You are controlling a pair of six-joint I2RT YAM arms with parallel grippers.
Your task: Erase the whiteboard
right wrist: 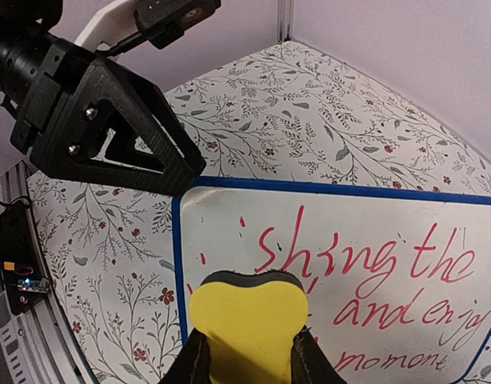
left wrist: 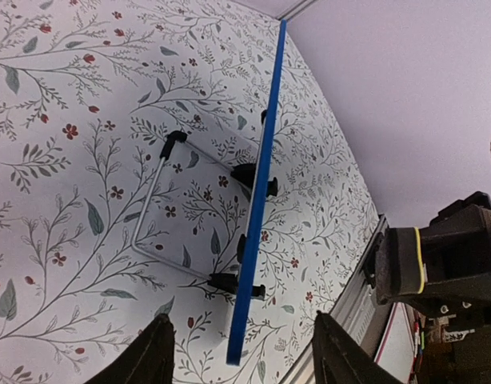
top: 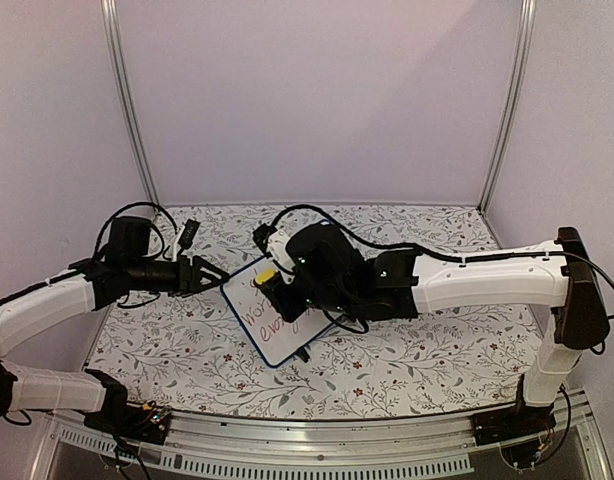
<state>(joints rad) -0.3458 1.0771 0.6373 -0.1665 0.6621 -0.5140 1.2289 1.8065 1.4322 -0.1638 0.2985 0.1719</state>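
The whiteboard (top: 275, 315) stands tilted on its wire stand in the middle of the table, with red handwritten words (right wrist: 365, 264) across it. My right gripper (right wrist: 245, 352) is shut on a yellow eraser (right wrist: 247, 320), whose dark felt edge presses against the board's left part, just left of the writing. In the top view that eraser (top: 265, 275) sits near the board's upper-left edge. My left gripper (left wrist: 241, 320) is open, one finger on each side of the board's blue edge (left wrist: 260, 200), with a gap on both sides. Its black fingers (right wrist: 117, 132) show by the board's corner.
Behind the board are a wire stand (left wrist: 149, 212) and black feet (left wrist: 255, 176). The floral tablecloth (top: 417, 350) covers the table. An aluminium rail (top: 317, 442) runs along the near edge. Metal posts (top: 127, 100) frame the back wall. Cables loop over both arms.
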